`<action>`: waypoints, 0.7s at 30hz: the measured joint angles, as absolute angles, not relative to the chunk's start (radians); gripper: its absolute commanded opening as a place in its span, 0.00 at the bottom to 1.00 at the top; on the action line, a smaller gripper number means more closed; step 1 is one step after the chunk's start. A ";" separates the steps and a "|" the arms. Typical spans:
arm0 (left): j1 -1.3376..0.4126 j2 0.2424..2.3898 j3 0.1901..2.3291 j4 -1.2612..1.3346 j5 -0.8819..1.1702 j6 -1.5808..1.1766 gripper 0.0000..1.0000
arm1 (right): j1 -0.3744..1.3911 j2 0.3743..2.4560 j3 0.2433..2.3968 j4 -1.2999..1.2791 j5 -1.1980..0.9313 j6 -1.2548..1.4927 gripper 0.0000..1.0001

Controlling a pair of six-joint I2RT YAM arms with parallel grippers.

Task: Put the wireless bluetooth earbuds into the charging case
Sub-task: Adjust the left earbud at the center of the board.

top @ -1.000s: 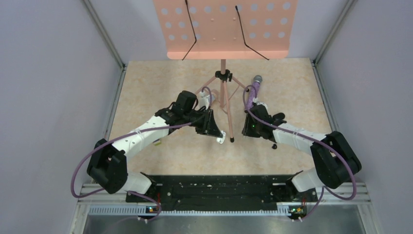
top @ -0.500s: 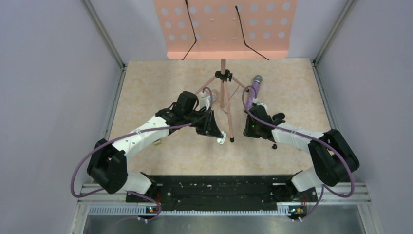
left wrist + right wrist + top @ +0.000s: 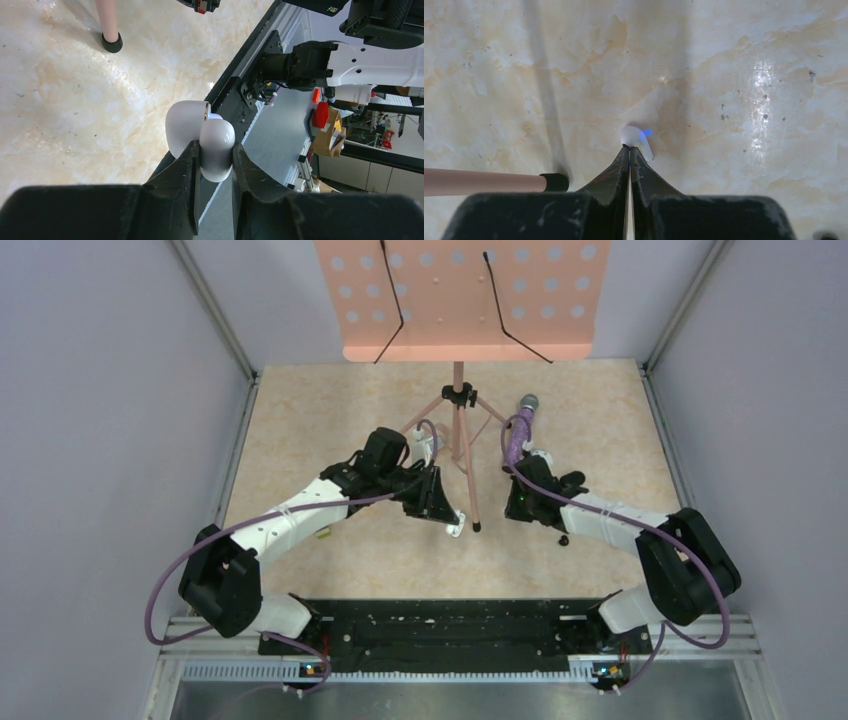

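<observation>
My left gripper [image 3: 215,146] is shut on a small white rounded charging case [image 3: 217,137]. Its lid [image 3: 184,125] hangs open, and the case is held above the table's near part. In the top view the case [image 3: 455,525] shows at the left gripper's [image 3: 447,517] tip, next to the stand's foot. My right gripper [image 3: 629,148] is shut, tips down at the table and touching a tiny white earbud [image 3: 635,136] with a blue light, which lies just past the tips. In the top view the right gripper [image 3: 510,512] is under its wrist. A second earbud is not visible.
A pink music stand [image 3: 460,300] rises at the back; its tripod leg ends in a black foot [image 3: 476,527] between the grippers, also seen in the right wrist view [image 3: 553,182]. A glittery purple microphone [image 3: 519,428] lies behind the right wrist. A black rail [image 3: 440,625] runs along the near edge.
The right arm has shifted slightly at the elbow and wrist; its gripper stays down at the same spot. The left arm holds still with the case.
</observation>
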State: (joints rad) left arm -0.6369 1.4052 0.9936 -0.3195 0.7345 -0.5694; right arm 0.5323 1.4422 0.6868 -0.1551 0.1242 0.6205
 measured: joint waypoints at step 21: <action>-0.648 1.405 0.994 -0.324 0.716 -0.569 0.00 | 0.422 1.290 0.595 -0.107 0.032 0.598 0.31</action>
State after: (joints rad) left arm -0.6483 1.4052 0.9936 -0.3244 0.7162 -0.5694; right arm 0.4225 1.2896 0.5953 -0.1070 0.0319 0.5983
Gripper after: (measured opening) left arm 0.269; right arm 0.219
